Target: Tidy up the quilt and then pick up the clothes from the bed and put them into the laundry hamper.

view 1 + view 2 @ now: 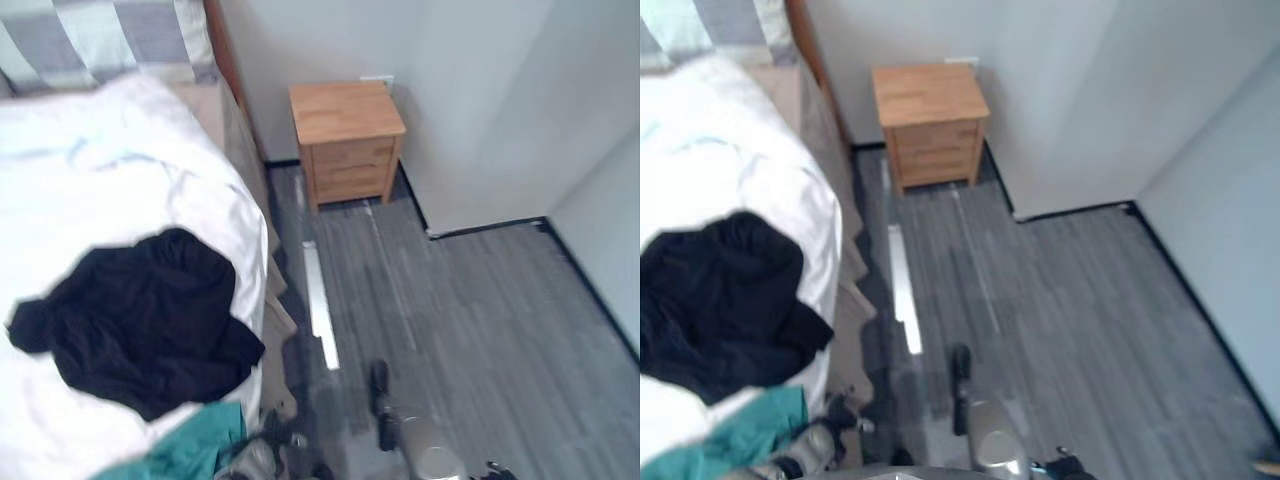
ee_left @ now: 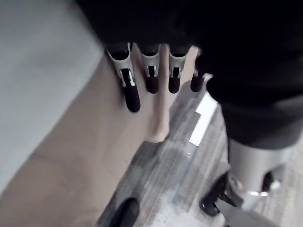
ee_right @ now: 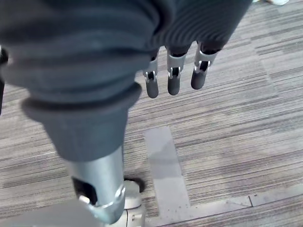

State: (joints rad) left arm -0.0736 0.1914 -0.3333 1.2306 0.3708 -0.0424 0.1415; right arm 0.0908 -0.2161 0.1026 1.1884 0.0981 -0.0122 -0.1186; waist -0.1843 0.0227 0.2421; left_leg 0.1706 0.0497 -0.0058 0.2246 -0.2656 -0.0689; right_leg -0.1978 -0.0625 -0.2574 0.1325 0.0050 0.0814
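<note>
A black garment (image 1: 140,320) lies crumpled on the white quilt (image 1: 110,190), a soft matte heap with lobed, uneven edges; its long axis runs roughly across the bed (image 1: 225,120), from a small bunched knob at the end farther from the bed's floor-side edge to a wider mass close to that edge. Just beside it, towards the foot of the bed, a teal cloth (image 1: 190,450) is cut off by the frame, so its shape cannot be made out. The quilt looks smooth and pale with faint folds, draping over the bed's edge above a tan side panel. At the head of the bed sits a checked grey and white pillow (image 1: 110,35), partly cropped. Beyond the bed, against the pale wall, stands a small boxy wooden nightstand (image 1: 347,140) with two drawers. The floor (image 1: 470,320) is grey with a fine striped grain. The left hand (image 2: 151,71) hangs beside the tan panel, fingers straight and slack, holding nothing. The right hand (image 3: 175,71) hangs over the floor, fingers likewise loose and empty.
</note>
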